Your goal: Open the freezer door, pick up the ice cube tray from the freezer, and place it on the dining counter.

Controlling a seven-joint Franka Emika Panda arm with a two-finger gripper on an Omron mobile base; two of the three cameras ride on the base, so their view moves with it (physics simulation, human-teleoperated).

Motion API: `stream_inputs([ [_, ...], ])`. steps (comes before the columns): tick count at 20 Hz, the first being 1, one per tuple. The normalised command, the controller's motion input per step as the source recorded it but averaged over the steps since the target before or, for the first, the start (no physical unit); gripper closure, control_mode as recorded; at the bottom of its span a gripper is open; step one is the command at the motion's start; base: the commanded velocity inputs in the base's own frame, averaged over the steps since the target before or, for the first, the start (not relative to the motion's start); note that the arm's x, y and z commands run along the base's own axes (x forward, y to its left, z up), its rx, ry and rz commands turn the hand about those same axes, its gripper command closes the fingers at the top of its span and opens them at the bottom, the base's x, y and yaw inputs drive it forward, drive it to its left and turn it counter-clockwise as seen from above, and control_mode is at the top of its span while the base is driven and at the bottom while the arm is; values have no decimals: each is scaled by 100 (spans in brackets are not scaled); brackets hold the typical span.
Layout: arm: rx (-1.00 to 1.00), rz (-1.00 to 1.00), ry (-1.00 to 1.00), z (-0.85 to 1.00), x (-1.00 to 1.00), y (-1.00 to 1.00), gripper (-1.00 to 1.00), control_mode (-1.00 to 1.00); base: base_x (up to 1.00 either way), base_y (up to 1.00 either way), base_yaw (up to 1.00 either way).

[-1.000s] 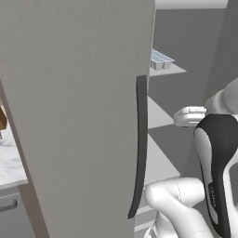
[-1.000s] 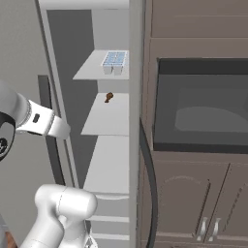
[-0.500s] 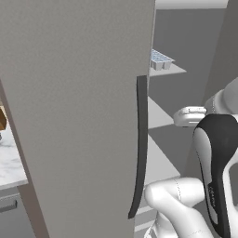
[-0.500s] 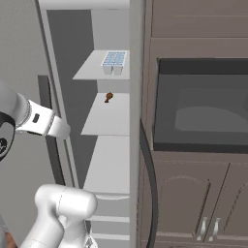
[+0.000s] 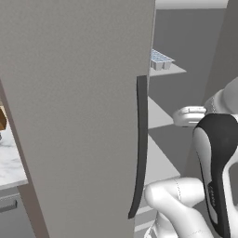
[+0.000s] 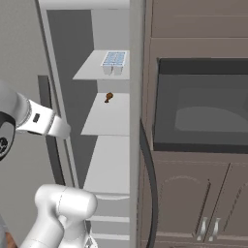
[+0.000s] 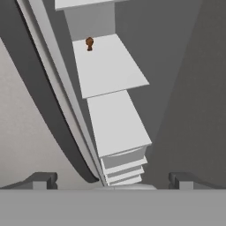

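Note:
The freezer door (image 5: 74, 116) stands swung open, the closed left door's long dark curved handle (image 5: 139, 148) facing the left base camera. Inside, the pale blue ice cube tray (image 5: 160, 59) (image 6: 115, 60) rests on the upper white shelf (image 6: 92, 72). My gripper (image 7: 114, 181) is open and holds nothing. It points forward and down into the freezer, beside the upper part of the door handle (image 7: 39, 101), with the lower shelves (image 7: 110, 66) ahead of it. The tray's shelf is not well above the gripper. The dining counter is out of view.
A small brown object (image 6: 109, 97) (image 7: 89, 43) sits on the middle shelf. A dark built-in oven (image 6: 198, 106) over brown cabinet doors (image 6: 193, 203) stands right of the fridge. A marble worktop (image 5: 9, 162) lies left of the closed door.

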Motion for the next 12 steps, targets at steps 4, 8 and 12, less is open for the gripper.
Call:
stream_inputs([
  [4, 1, -6, -3, 0, 9, 1, -100, -100, 0, 0, 0],
  [8, 7, -11, -12, 1, 0, 11, -100, -100, 0, 0, 0],
  [12, 16, -16, -16, 10, 0, 4, -100, -100, 0, 0, 0],
])
